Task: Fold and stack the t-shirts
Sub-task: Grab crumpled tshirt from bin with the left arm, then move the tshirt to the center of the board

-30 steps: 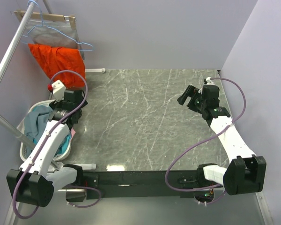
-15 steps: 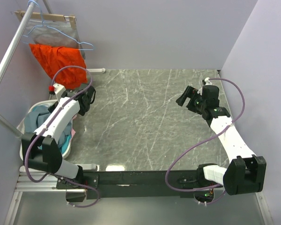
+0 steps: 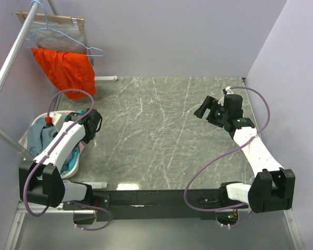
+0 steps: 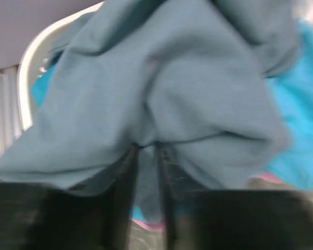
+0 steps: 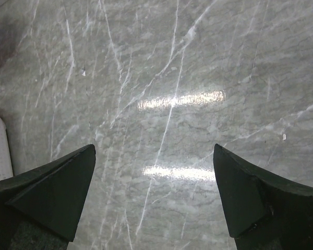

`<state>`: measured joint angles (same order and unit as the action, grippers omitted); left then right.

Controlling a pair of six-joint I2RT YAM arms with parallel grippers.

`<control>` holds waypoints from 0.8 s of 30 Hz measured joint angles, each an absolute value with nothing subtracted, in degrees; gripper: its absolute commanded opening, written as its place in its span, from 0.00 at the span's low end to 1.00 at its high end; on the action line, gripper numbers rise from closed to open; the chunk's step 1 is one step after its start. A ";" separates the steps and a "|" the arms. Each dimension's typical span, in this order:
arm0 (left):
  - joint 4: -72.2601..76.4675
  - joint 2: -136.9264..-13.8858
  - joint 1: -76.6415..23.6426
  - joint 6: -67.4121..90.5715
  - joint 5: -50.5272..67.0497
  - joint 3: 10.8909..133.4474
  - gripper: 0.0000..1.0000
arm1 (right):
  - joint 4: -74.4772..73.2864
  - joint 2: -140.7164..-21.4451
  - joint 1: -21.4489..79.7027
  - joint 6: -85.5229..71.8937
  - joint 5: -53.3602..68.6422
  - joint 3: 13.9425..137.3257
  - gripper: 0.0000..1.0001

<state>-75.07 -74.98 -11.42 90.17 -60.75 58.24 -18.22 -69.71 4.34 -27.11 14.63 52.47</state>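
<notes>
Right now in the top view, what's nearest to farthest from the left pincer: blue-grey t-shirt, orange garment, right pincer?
1. Blue-grey t-shirt, left side, gripped by the left pincer.
2. Orange garment, hanging back-left.
3. Right pincer, far right.

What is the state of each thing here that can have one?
left claw: shut on slate-blue t-shirt
right claw: open, empty
slate-blue t-shirt: crumpled, not folded
turquoise cloth: crumpled, partly under the t-shirt
basket: holding clothes
orange garment: hanging
</notes>
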 measured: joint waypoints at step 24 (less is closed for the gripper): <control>-27.44 -60.27 -17.63 39.53 -22.48 66.35 0.01 | -18.06 -70.13 4.34 -26.94 13.93 52.47 1.00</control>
